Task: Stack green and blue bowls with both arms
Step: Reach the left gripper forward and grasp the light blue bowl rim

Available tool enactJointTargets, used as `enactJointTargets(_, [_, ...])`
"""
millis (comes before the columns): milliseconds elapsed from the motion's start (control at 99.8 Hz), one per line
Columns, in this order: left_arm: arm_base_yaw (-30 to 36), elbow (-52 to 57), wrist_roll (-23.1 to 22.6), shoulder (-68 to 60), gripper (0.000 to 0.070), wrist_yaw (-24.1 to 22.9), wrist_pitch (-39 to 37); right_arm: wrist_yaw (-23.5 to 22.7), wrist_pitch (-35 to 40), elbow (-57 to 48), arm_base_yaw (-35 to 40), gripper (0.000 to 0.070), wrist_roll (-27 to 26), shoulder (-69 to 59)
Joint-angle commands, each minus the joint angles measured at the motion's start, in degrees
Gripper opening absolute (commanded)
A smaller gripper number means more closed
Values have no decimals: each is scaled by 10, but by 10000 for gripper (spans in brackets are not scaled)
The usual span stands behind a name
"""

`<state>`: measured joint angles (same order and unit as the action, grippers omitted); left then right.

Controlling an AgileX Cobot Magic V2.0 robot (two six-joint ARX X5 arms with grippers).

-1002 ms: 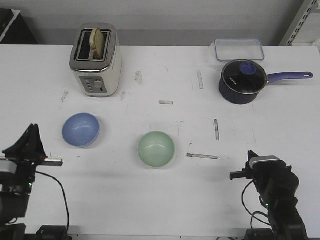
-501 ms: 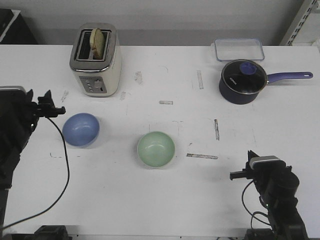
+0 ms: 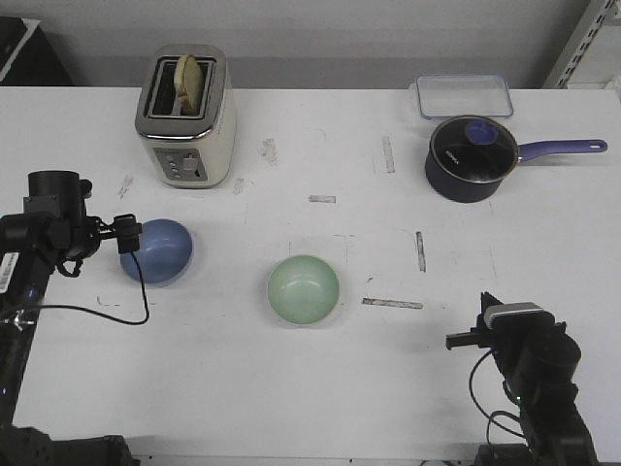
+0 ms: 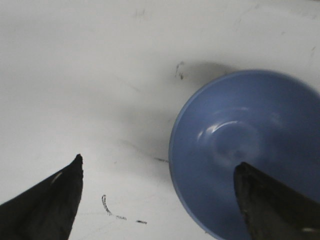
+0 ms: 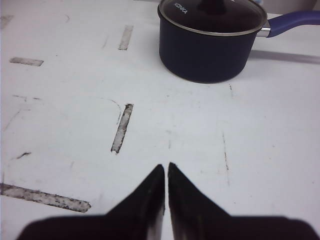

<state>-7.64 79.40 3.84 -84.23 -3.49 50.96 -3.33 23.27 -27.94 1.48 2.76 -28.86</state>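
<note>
Sitting on white table: blue bowl left, green bowl near centre, well apart. Left gripper spread wide, straddling blue bowl's rim. Right gripper closed on nothing, near right, facing saucepan.

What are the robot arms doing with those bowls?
The left gripper is over the left edge of the blue bowl, its fingers spread wide, with one over the bowl and one outside it. It hasn't grabbed the bowl yet. The green bowl sits alone in the middle of the table; nothing touches it. The right gripper waits near the front right, fingers closed and empty. The bowls aren't stacked yet.
</note>
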Motion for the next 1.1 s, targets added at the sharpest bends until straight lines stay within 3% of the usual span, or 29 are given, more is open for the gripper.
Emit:
enactJointTargets(0, [-2, 10, 3, -33, 566, -1, 14, 0, -5, -5, 1, 2, -3, -1])
enactJointTargets(321, [-2, 10, 3, -132, 542, 2, -3, 0, -5, -5, 1, 2, -3, -1])
enactJointTargets(711, [-2, 10, 19, -152, 0, 2, -32, 0, -5, -5, 1, 3, -3, -1])
enactJointTargets(1092, [-2, 33, 19, -144, 0, 13, -35, 0, -5, -5, 1, 2, -3, -1])
